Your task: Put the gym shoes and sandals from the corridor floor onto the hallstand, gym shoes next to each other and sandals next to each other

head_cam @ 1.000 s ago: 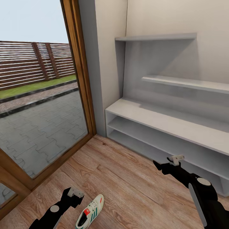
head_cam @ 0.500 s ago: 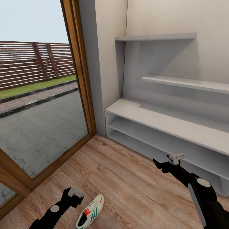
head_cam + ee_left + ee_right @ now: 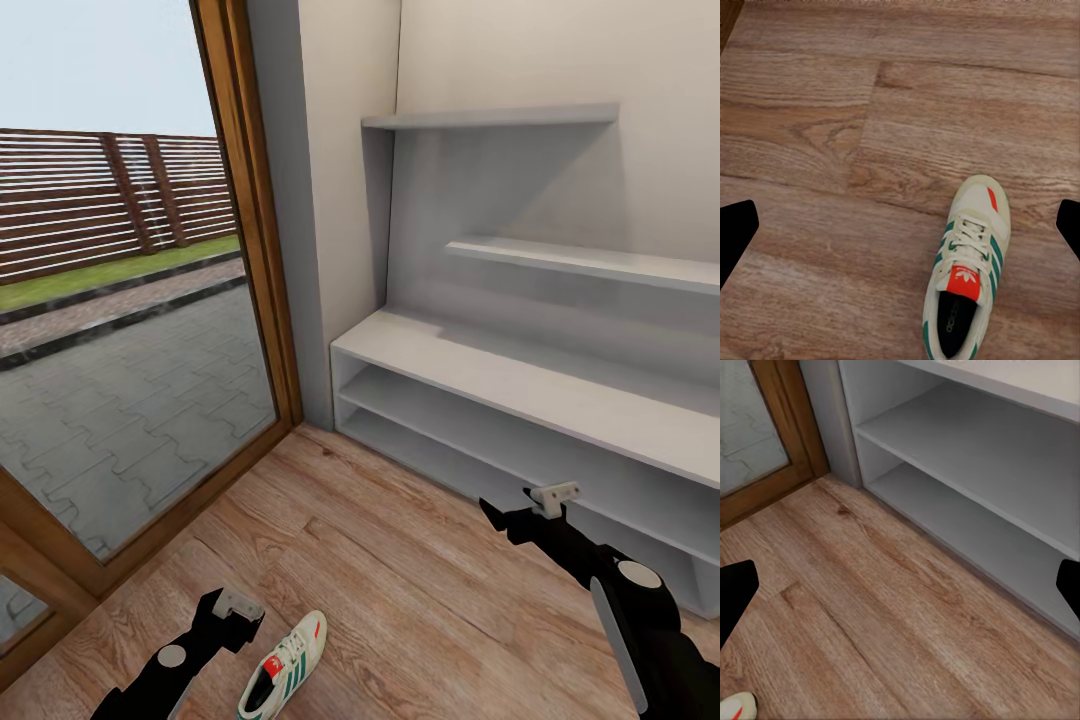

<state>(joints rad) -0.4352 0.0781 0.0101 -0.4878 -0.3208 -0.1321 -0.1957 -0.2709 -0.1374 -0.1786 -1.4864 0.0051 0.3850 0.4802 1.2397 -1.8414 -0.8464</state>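
One cream-white gym shoe (image 3: 285, 665) with green stripes and a red-orange tongue patch lies on the wood-plank corridor floor (image 3: 400, 590), toe pointing away from me. My left gripper (image 3: 228, 612) hovers just left of it. In the left wrist view the shoe (image 3: 967, 262) lies below and between the open fingers (image 3: 735, 232). My right gripper (image 3: 505, 522) stands open above the floor in front of the pale grey hallstand (image 3: 520, 385), whose low shelf bays (image 3: 967, 457) are bare. The shoe's toe (image 3: 736, 706) peeks into the right wrist view. The other gym shoe and the sandals are out of view.
A tall glass door with a wooden frame (image 3: 255, 250) stands at the left, with paving and a fence outside. A grey wall corner (image 3: 305, 300) sits between the door and the hallstand. Floating shelves (image 3: 580, 262) hang on the back panel.
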